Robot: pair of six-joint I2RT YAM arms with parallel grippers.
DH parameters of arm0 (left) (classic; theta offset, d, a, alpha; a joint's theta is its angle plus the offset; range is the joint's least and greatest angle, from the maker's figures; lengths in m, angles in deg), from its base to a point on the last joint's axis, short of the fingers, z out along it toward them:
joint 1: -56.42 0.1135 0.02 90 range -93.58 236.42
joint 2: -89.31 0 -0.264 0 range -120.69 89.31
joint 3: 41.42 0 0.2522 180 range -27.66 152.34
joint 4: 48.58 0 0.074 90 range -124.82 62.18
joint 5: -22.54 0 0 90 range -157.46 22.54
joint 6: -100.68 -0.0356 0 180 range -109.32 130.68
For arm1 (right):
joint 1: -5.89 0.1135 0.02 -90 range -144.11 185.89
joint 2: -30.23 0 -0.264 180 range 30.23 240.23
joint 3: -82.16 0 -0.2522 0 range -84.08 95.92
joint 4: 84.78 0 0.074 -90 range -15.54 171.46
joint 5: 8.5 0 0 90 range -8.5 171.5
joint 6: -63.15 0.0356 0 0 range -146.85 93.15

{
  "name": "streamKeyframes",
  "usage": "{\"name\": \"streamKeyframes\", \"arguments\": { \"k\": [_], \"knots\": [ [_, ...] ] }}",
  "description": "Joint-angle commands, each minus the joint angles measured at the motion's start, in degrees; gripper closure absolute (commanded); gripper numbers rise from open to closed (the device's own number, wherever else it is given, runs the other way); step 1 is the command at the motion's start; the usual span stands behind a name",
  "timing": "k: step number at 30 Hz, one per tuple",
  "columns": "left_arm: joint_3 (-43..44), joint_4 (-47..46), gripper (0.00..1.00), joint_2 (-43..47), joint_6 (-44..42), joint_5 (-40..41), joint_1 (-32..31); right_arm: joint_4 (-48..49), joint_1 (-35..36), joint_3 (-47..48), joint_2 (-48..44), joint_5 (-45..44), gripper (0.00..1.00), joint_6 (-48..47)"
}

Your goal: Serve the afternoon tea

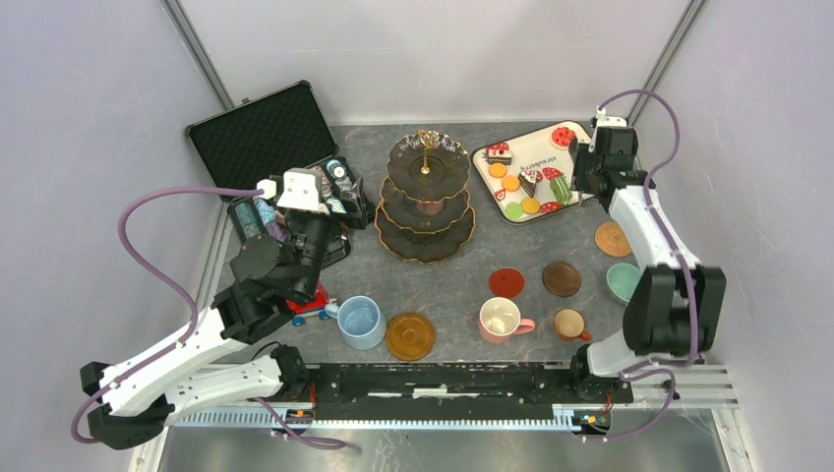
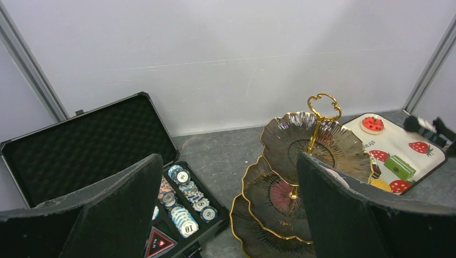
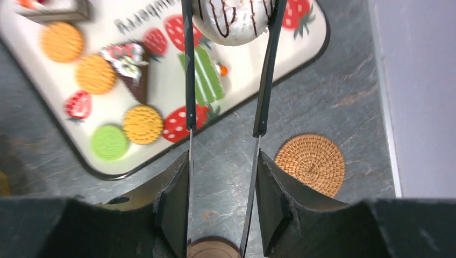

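Right claw (image 3: 223,174) pinches a pair of thin tongs (image 3: 188,80), its two fingers pressed against the outsides of the tong arms. The tongs grip a white donut (image 3: 236,21) with dark drizzle at the top centre of the right wrist view, above the strawberry-print tray (image 3: 301,48). The frame's top edge cuts off the donut's upper part and the tong tips.

Left claw (image 2: 228,161) stands spread wide with nothing between its fingers. These fill the lower corners of the left wrist view and hide part of the three-tier stand (image 2: 322,142) and of the open poker chip case (image 2: 86,140).

On the tray, the right wrist view shows four macarons (image 3: 95,74): two orange, one yellow, one green. With them are one chocolate cake slice (image 3: 132,67) and one green striped piece (image 3: 201,78). Another cake is cut off at the upper left corner.

The top view shows four mugs along the lower middle:
- blue mug (image 1: 361,322)
- pink mug (image 1: 502,320)
- small brown mug (image 1: 570,324)
- green mug (image 1: 620,280), half hidden by the right arm

It also shows four coasters:
- amber coaster (image 1: 410,336)
- red coaster (image 1: 506,283)
- brown coaster (image 1: 562,278)
- woven coaster (image 1: 612,238)

The red toy car (image 1: 310,307) is mostly hidden under the left arm.
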Motion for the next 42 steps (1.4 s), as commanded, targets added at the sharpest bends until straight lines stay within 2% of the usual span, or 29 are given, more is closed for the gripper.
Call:
{"name": "streamKeyframes", "arguments": {
  "k": [1,4,6,10,15,19,27,33,39,42],
  "knots": [
    [-0.4,-2.5,0.0,0.1,-0.3,0.9,0.1,2.2,5.2,-3.3,-11.7,1.0,0.65,0.0],
    [-0.4,-2.6,0.0,0.3,0.1,1.1,0.1,2.9,12.1,-9.4,-19.5,-1.4,0.65,-2.3],
    [-0.3,-2.4,0.0,0.5,0.7,0.9,0.1,2.7,16.1,-13.5,-24.0,1.5,0.65,-2.1],
    [-0.2,-2.0,0.0,0.9,1.4,0.5,0.2,-3.0,19.9,-17.9,-29.0,6.4,0.65,0.1],
    [-0.6,-2.6,0.0,1.1,0.9,1.6,0.1,-11.3,21.7,-20.5,-34.2,2.9,0.68,-0.5],
    [-0.6,-2.6,0.0,1.5,1.1,1.5,0.1,-11.4,25.8,-20.6,-34.7,13.4,0.69,-1.5],
    [-1.2,-3.8,0.0,0.1,-0.5,2.7,0.1,-12.5,42.0,-19.8,-30.7,7.1,0.69,-1.4],
    [-1.4,-4.1,0.0,-0.7,-0.7,2.8,0.1,-3.6,52.2,-20.8,-29.1,4.8,0.69,1.4],
    [-1.4,-4.2,0.01,-1.2,-1.0,2.8,0.2,12.1,56.3,-23.3,-22.6,5.1,0.69,5.7],
    [-1.6,-4.5,0.01,-1.0,-1.1,2.8,0.1,16.4,57.6,-22.5,-18.1,3.7,0.68,5.8]
  ]
}}
